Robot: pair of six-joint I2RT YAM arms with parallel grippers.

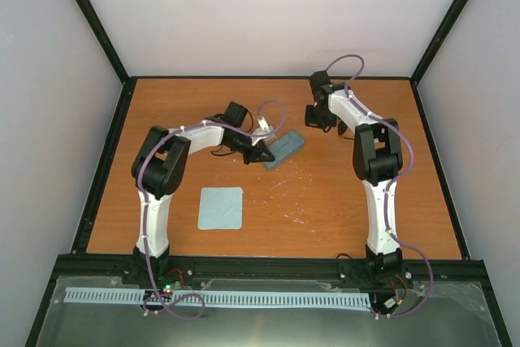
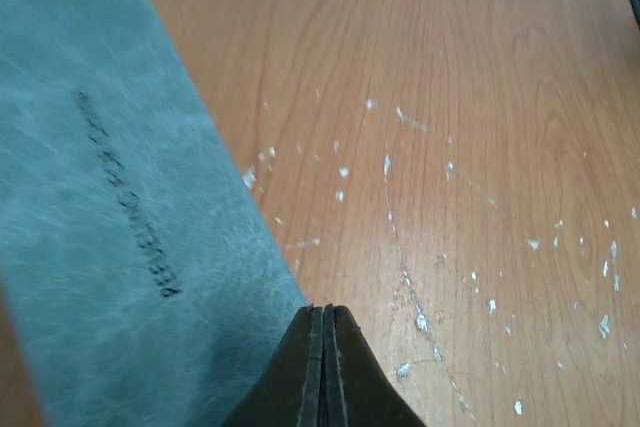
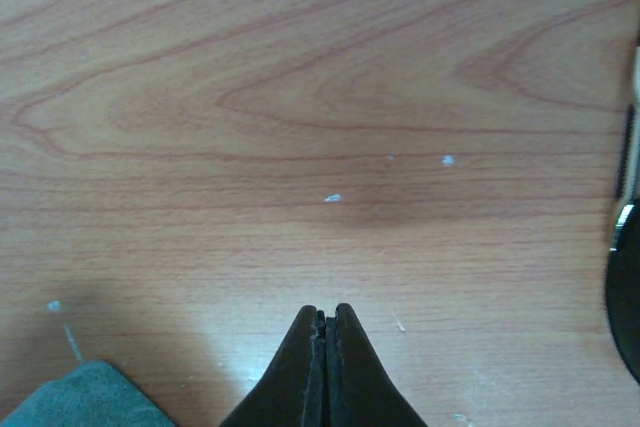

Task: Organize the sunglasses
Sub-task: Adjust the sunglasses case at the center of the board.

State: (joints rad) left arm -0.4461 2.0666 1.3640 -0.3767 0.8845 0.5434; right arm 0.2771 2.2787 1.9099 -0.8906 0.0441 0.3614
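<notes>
The oblong grey-blue case with a soft, mottled surface (image 1: 284, 150) lies flat and closed near the middle of the orange-brown wooden table (image 1: 349, 193). The left gripper (image 2: 325, 367) sits at one long edge of the case. Its two black fingers are pressed together with nothing between them. The tips are just beside the case; contact cannot be confirmed. The right gripper (image 3: 327, 367) hovers over bare wood near a corner of the case, likewise clamped together and empty.

The thin black wire-frame sunglasses appear only in part. With the case closed and both grippers empty, the sunglasses lie on the table outside the case. Fingertips closed beside the case suit nudging or pressing it rather than grasping it.

The square light-blue cloth (image 1: 221, 207) lies flat on the near left part of the table, well apart from the case. A dark object at the right edge of the right wrist view is part of the sunglasses.
</notes>
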